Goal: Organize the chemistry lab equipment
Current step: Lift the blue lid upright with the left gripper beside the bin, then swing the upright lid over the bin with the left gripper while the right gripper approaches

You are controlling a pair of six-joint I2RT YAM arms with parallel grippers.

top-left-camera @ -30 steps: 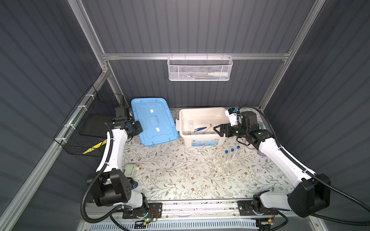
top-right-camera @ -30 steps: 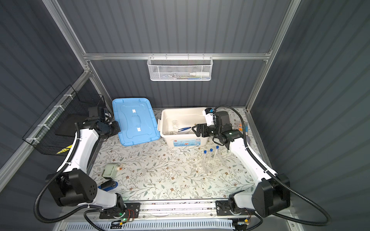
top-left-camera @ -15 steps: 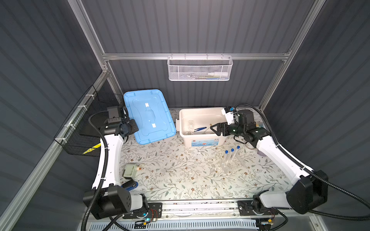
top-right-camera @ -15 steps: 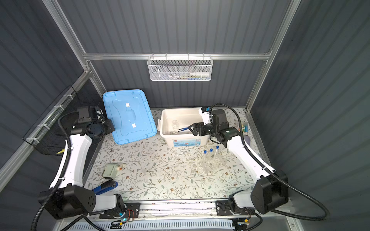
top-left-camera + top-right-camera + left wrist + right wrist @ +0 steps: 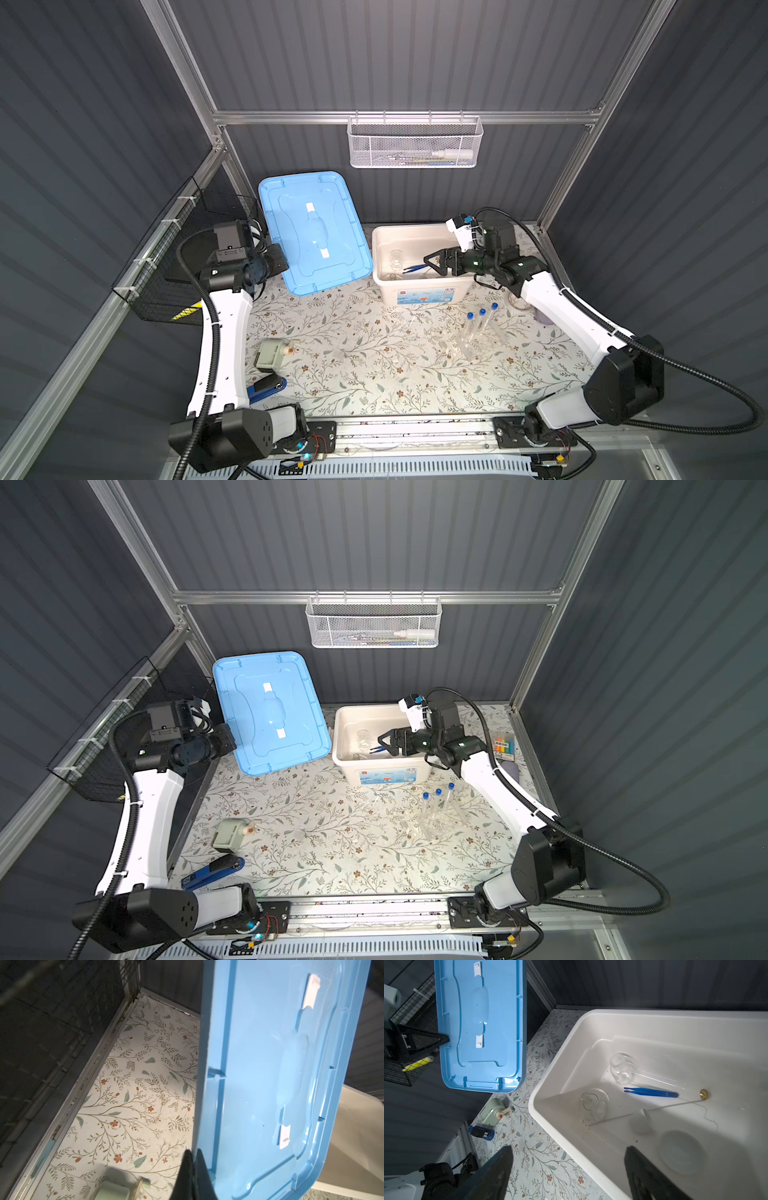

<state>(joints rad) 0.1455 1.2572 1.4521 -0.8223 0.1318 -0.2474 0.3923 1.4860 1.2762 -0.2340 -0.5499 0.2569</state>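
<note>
My left gripper [image 5: 282, 259] [image 5: 193, 1153] is shut on the edge of the blue lid [image 5: 316, 232] [image 5: 270, 712], which is held off the table and tilted at the back left. The right gripper [image 5: 432, 264] [image 5: 569, 1157] hangs open over the front rim of the white bin [image 5: 424, 295] [image 5: 550, 1126], one finger inside and one outside. In the bin lie blue tweezers [image 5: 651, 1092], a brass-tipped rod [image 5: 654, 1108], clear glassware [image 5: 620, 1070] and a white dish [image 5: 681, 1152]. Three blue-capped test tubes [image 5: 482, 320] stand on the mat in front of the bin.
A green device [image 5: 270, 353] and a blue stapler [image 5: 266, 386] lie at the front left. A pack of coloured pens [image 5: 503, 744] sits right of the bin. A black mesh basket [image 5: 174, 257] hangs on the left wall, a white wire basket [image 5: 415, 143] on the back wall.
The left arm has lifted the blue lid off the table and tipped it up towards the back wall. The right gripper has shifted slightly left over the bin, still open.
</note>
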